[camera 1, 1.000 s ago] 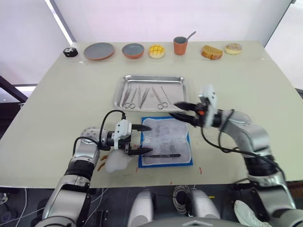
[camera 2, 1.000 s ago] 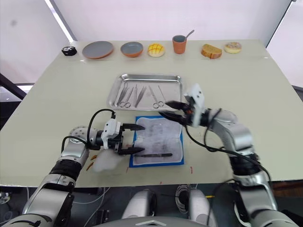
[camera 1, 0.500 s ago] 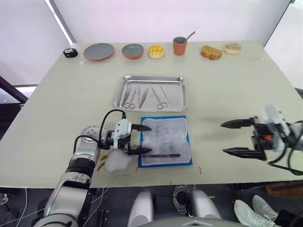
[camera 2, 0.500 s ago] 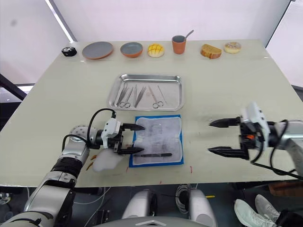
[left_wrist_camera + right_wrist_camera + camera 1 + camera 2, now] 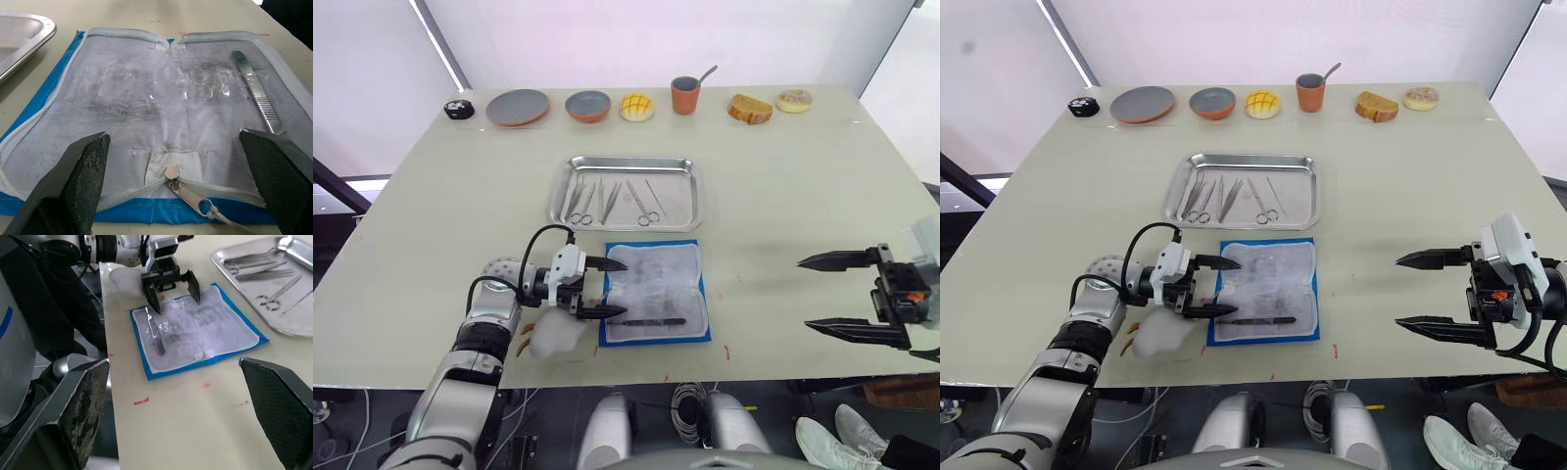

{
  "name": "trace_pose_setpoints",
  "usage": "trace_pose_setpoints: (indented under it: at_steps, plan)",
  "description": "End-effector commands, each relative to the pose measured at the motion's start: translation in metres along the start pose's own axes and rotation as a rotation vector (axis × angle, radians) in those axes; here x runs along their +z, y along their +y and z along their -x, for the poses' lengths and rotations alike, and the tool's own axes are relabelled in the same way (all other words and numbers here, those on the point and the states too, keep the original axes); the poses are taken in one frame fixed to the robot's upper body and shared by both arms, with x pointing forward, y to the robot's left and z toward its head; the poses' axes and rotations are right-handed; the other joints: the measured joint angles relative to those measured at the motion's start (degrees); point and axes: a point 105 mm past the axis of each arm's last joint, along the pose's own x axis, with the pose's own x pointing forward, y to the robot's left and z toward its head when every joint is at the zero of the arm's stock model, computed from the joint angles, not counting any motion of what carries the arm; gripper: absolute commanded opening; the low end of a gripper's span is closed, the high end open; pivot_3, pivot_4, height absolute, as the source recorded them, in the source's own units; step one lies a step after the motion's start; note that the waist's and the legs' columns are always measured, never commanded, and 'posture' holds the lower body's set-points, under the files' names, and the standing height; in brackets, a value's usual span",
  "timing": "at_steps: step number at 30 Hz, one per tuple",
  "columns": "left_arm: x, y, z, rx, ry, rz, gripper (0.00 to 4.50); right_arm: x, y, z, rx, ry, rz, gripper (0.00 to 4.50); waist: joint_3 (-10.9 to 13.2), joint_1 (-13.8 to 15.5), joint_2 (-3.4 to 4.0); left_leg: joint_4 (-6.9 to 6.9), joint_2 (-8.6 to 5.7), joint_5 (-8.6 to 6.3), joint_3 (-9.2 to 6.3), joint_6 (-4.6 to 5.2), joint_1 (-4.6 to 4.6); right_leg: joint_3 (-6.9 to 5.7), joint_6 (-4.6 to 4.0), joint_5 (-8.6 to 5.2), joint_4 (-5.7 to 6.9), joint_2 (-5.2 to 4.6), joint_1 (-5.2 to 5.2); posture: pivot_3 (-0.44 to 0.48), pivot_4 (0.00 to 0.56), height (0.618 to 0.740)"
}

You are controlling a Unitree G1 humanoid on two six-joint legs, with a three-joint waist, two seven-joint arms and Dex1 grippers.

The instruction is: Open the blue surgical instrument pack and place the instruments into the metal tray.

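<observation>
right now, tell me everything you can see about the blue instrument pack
The blue surgical instrument pack lies unzipped and spread flat near the table's front edge, just in front of the metal tray without touching it. Its pale grey-white lining faces up, framed by a blue border and white zipper, with clear holding loops across it. One silver instrument still lies on the lining. The open left gripper straddles its left edge by the zipper pull.
</observation>
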Motion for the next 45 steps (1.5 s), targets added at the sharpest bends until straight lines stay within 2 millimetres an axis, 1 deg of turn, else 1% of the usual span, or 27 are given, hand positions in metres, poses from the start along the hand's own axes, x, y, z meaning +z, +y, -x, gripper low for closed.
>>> trace_pose_setpoints:
  at_steps: [1,6,12,14,17,19,21,23,25,26,27,30,33,39,45]
  plan:
    - [-0.016,-0.010,0.005,-0.045,0.056,0.059,4.50,0.010,0.004,0.003,-0.007,-0.001,0.037,4.43,0.00,0.00,0.00,0.00,0.00,0.00,0.00,0.00,0.00,0.00,0.00,0.00,0.00,0.00,0.00,0.000,0.150,0.740]
    - [-0.016,-0.009,0.005,-0.046,0.059,0.057,4.50,0.012,0.004,0.001,-0.009,-0.008,0.039,4.43,0.00,0.00,0.00,0.01,0.00,0.00,0.00,0.00,0.00,0.00,0.00,0.00,0.00,0.00,0.00,0.000,0.150,0.740]
    - [-0.016,-0.008,0.005,-0.050,0.062,0.054,4.50,0.014,0.006,-0.015,0.002,-0.020,0.060,4.43,0.00,-0.01,-0.01,0.01,0.00,0.00,-0.01,0.00,0.00,0.00,0.00,0.00,0.01,0.00,0.00,0.000,0.150,0.740]
    - [-0.016,-0.008,0.005,-0.053,0.064,0.053,4.50,0.015,0.004,-0.027,-0.013,-0.023,0.086,4.43,0.01,-0.09,-0.02,0.01,0.00,0.00,-0.01,0.00,0.01,0.00,0.00,0.00,0.01,0.01,0.01,0.000,0.150,0.740]
    - [-0.014,-0.007,0.005,-0.057,0.066,0.050,4.50,0.011,0.006,-0.058,-0.014,0.004,0.133,4.43,0.01,-0.11,-0.02,0.01,0.01,0.00,-0.03,0.00,-0.01,-0.01,0.00,0.00,0.02,0.02,0.00,0.000,0.150,0.740]
    - [-0.013,-0.007,0.005,-0.058,0.065,0.049,4.50,0.009,0.008,-0.069,-0.004,0.012,0.142,4.43,0.02,-0.08,-0.03,0.01,0.01,0.00,-0.04,0.00,0.00,-0.01,0.00,0.00,0.01,0.02,0.00,0.000,0.150,0.740]
    - [-0.012,-0.007,0.004,-0.062,0.061,0.047,4.50,0.005,0.010,-0.085,0.017,0.033,0.139,4.43,0.04,-0.06,-0.08,0.02,0.01,0.00,-0.04,0.00,-0.06,-0.01,0.00,0.00,0.00,0.02,-0.02,0.000,0.150,0.740]
    - [-0.011,-0.008,0.004,-0.068,0.064,0.047,4.50,-0.001,0.004,-0.104,0.021,0.058,0.148,4.43,0.06,-0.10,-0.11,0.03,0.01,0.00,-0.04,0.00,-0.06,-0.02,-0.01,0.00,0.00,0.01,-0.02,0.000,0.150,0.740]
    - [-0.012,-0.010,0.004,-0.080,0.075,0.046,4.50,-0.008,-0.006,-0.120,0.001,0.092,0.167,3.92,0.06,-0.51,-0.16,0.04,0.05,0.00,-0.02,0.00,0.02,0.05,-0.02,0.00,0.03,0.08,-0.02,0.000,0.150,0.740]
    - [-0.011,-0.011,0.004,-0.081,0.072,0.047,4.50,-0.011,-0.005,-0.125,0.026,0.114,0.175,3.62,0.06,-0.47,-0.14,0.04,0.05,0.00,-0.05,0.00,0.02,0.04,-0.03,0.00,0.03,0.10,-0.02,0.000,0.150,0.740]
    - [-0.011,-0.011,0.004,-0.082,0.071,0.048,4.50,-0.014,-0.004,-0.129,0.045,0.130,0.185,3.16,0.08,-0.32,-0.14,0.04,0.05,0.00,-0.06,0.00,0.01,0.04,-0.04,0.00,0.05,0.10,-0.05,0.000,0.150,0.740]
    - [-0.010,-0.012,0.006,-0.083,0.073,0.050,4.50,-0.019,-0.004,-0.141,0.063,0.151,0.221,1.58,0.10,0.02,-0.18,0.03,0.05,0.00,-0.05,0.00,-0.15,0.02,-0.05,-0.02,-0.04,0.08,-0.10,0.000,0.150,0.740]
    - [-0.010,-0.014,0.008,-0.084,0.080,0.054,4.50,-0.022,-0.001,-0.151,0.091,0.160,0.220,1.58,0.13,-0.15,-0.23,0.04,0.05,0.00,-0.04,0.00,-0.16,0.03,-0.05,-0.02,-0.06,0.07,-0.10,0.000,0.150,0.740]
    - [-0.010,-0.016,0.010,-0.083,0.083,0.063,4.50,-0.035,0.003,-0.164,0.122,0.202,0.220,1.58,0.13,-0.20,-0.24,0.05,0.06,0.00,-0.05,0.00,-0.08,0.03,-0.06,-0.03,0.04,0.09,-0.10,0.000,0.150,0.740]
    - [-0.013,-0.017,0.012,-0.076,0.089,0.071,4.50,-0.045,-0.001,-0.173,0.113,0.226,0.215,1.58,0.13,-0.18,-0.24,0.06,0.06,0.00,-0.05,0.00,-0.09,0.04,-0.06,-0.02,0.04,0.09,-0.10,0.000,0.150,0.740]
